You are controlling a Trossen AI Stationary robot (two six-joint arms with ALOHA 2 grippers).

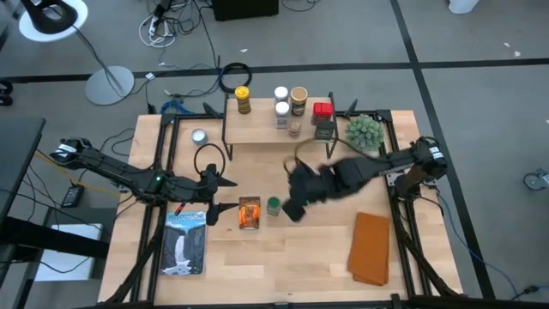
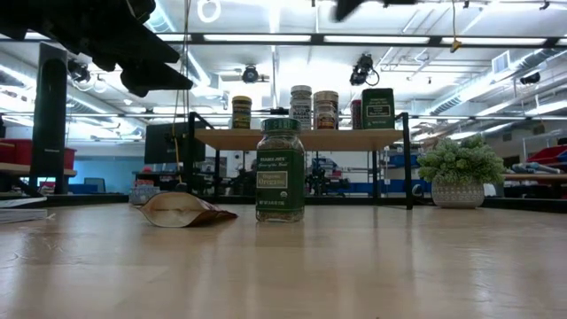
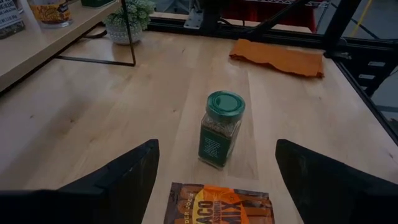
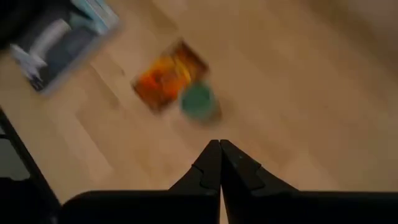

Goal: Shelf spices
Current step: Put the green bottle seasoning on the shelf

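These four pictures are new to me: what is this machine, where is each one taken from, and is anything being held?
Two dark robot arms work at a wooden table. One camera looks down from above, one sits at tabletop height, and one rides on each wrist. The left gripper has its jaws open near an orange packet and a green-lidded jar, both on the table. The right gripper, jaws shut, hovers above the table beside the jar and holds nothing. Other jars already stand on the shelf. A plant, a book and an orange cloth also lie around.
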